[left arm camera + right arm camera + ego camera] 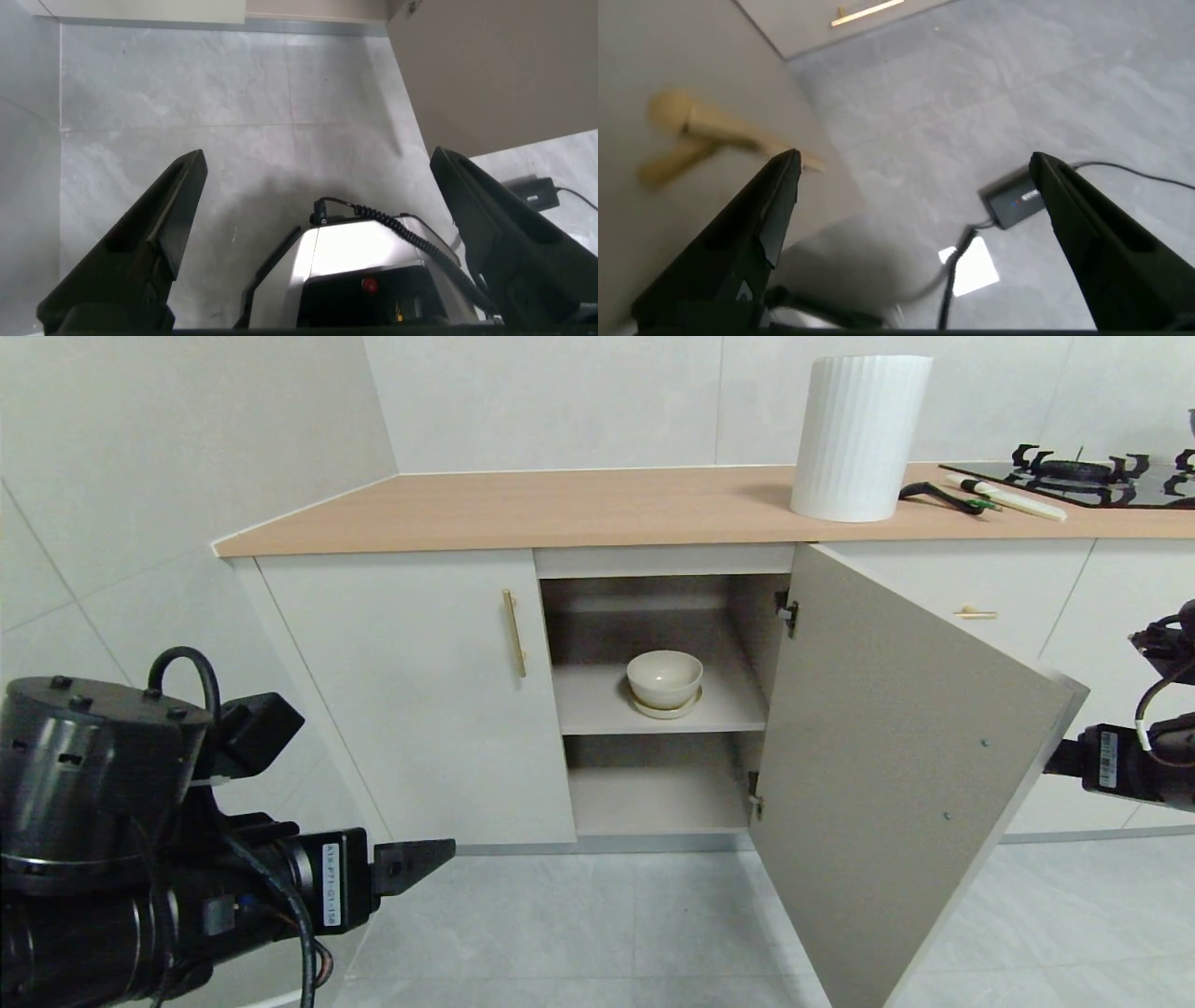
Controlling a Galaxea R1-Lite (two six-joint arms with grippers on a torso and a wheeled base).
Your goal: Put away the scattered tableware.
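Bowl: there it is, a cream bowl [664, 678] sitting upright on a small plate [665, 712], the pair on the upper shelf [597, 705] of the open cabinet [653, 616].
Door: the door [896, 756] is swung wide, out toward the robot; the left door [420, 700] next to the opening is shut.
Left gripper: the left gripper [318, 163] sits down low at the robot's left, well apart from the cabinet, with its jaws wide apart over grey floor [234, 112] tile.
Right gripper: the right gripper [913, 161] is out by the door's outer face, jaws wide apart too. The gold handle [691, 126] is just beside one finger; whether they touch cannot be told.
Counter: on the wooden counter [560, 509] a tall white ribbed canister [859, 434] stands above the opening, with utensils [1004, 497] lying between it and the hob [1083, 476].
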